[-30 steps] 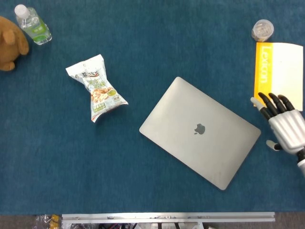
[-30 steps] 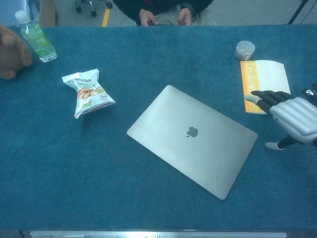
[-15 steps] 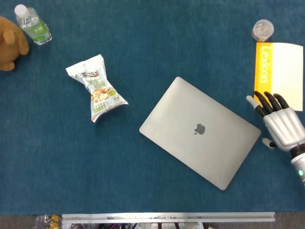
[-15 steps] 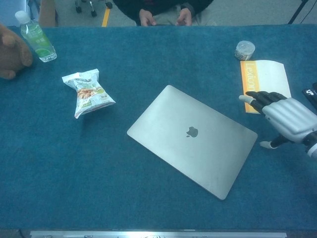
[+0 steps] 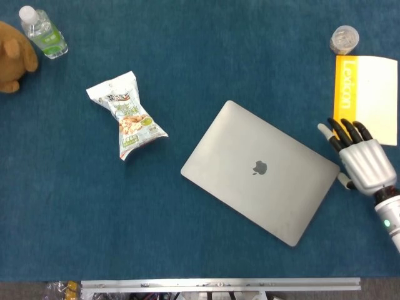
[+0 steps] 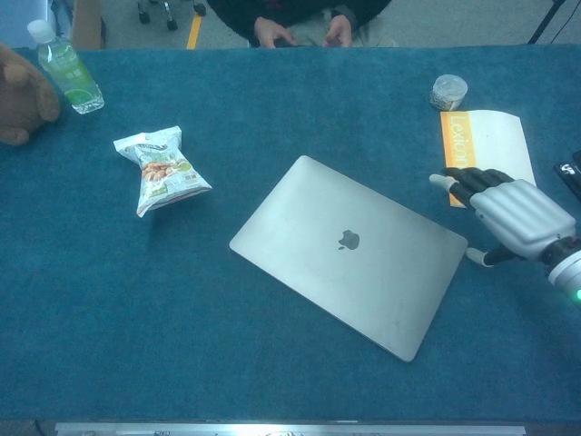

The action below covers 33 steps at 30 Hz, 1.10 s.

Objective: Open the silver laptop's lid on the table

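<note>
Down on the table at the right edge of the frame, the right hand [image 5: 361, 161] has fingers spread and holds nothing — just beside the silver laptop [image 5: 260, 171], which lies shut and angled mid-frame on the blue surface [image 5: 187, 56]. The lid is not yet lifted — the opening itself remains.

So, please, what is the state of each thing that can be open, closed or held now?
Silver laptop: lid closed, flat on the table.
Clear plastic bottle with green label: capped, standing upright.
Snack bag: sealed, lying flat.
Right hand: fingers spread, holding nothing, beside the laptop.
</note>
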Available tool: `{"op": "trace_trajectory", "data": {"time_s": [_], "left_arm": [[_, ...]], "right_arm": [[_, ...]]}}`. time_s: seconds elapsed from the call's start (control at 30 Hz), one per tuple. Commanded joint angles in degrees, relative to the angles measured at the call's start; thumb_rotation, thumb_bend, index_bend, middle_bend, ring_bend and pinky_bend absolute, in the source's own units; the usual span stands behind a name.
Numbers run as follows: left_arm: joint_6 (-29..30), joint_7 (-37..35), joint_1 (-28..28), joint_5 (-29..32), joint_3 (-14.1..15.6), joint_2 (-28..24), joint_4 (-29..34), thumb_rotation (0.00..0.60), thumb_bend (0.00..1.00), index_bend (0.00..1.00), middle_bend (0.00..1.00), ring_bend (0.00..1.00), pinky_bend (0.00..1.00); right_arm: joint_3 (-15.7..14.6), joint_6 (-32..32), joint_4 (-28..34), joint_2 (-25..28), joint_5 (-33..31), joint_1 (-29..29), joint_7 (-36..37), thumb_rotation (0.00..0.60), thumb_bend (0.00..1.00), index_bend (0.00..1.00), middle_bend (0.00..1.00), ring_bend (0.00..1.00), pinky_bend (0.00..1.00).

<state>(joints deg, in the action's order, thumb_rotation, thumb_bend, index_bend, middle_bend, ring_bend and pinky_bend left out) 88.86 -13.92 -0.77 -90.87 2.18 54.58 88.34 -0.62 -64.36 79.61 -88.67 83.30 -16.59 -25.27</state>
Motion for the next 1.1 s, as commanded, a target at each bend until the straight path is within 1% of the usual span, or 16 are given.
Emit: {"op": "trace_trajectory", "data": {"time_s": [0.03,0.23,0.43,0.77,1.1], "left_arm": [[-0.03,-0.02,0.0,0.05,0.0,0.04,-0.08,0.6,0.25,0.05,0.0,0.0,0.01],[0.03,-0.25,-0.05,0.19,-0.05,0.15,-0.49,0.6,0.25,0.05,0.0,0.0,0.01],[-0.07,-0.47,-0.15,0.61,-0.11,0.15,-0.75,0.6,0.25,0.05,0.0,0.0,0.01],[-0.23,-0.97,-0.33,1.29,-0.24,0.31,-1.52,0.6,0.25,0.05,0.0,0.0,0.01],[-0.3,-0.83,-0.35,1.54,-0.39,0.4,-1.66,0.6,0.25,0.05,0.0,0.0,0.01]], "right_arm": [[0.1,0.13,-0.42,-0.58,-0.16,-0.27,-0.11,0.6,0.22,0.0,0.02,0.0,0.11],[1.16,0.42,-1.79,-2.67,-0.56,-1.47,-0.44,0.6,0.25,0.0,0.02,0.0,0.11],[3.28,1.29,-3.68,-5.25,-1.55,-3.62,-1.24,0.6,0.25,0.0,0.02,0.0,0.11],[7.04,3.58,-8.75,-9.74,-4.26,-7.86,-1.9,0.6,0.25,0.0,0.02,0.0,0.11],[9.73,4.83,-13.0,-13.13,-6.21,-11.55,-1.28,0.6,0.25,0.0,0.02,0.0,0.11]]}}
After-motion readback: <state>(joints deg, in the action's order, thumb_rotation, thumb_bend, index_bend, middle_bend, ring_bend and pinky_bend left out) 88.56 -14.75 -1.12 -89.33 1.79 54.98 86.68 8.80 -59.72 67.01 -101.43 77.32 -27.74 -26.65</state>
